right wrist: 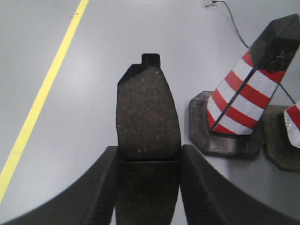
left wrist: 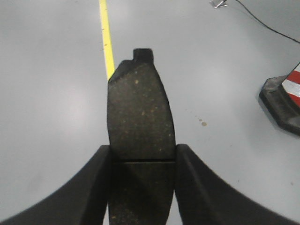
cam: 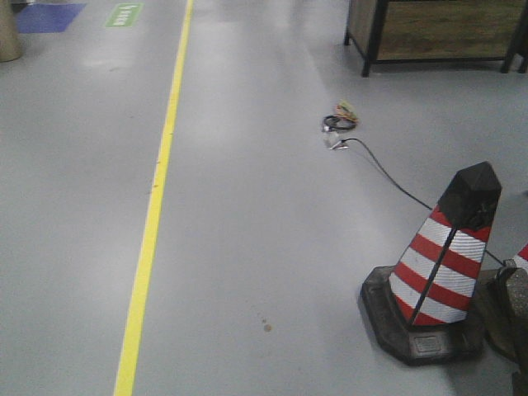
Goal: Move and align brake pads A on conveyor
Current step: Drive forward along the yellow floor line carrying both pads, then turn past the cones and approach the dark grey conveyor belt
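I'm looking at a smooth grey shop floor with a yellow line painted along it. A red-and-white striped cone on a black base stands at the right of the front view. A thin black cable trails across the floor beyond it, and a wood-panelled cabinet sits at the far edge.

The left tool is closed partway, its two black fingers pressed against the sides of the first brake pad. That pad points away from the camera, its dark speckled face up and its small tab at the far end, hanging over bare floor just beside the yellow line.

The right tool grips the second brake pad the same way. This one is over the floor, with the cone just to its right. A thin groove crosses each pad level with the fingertips.
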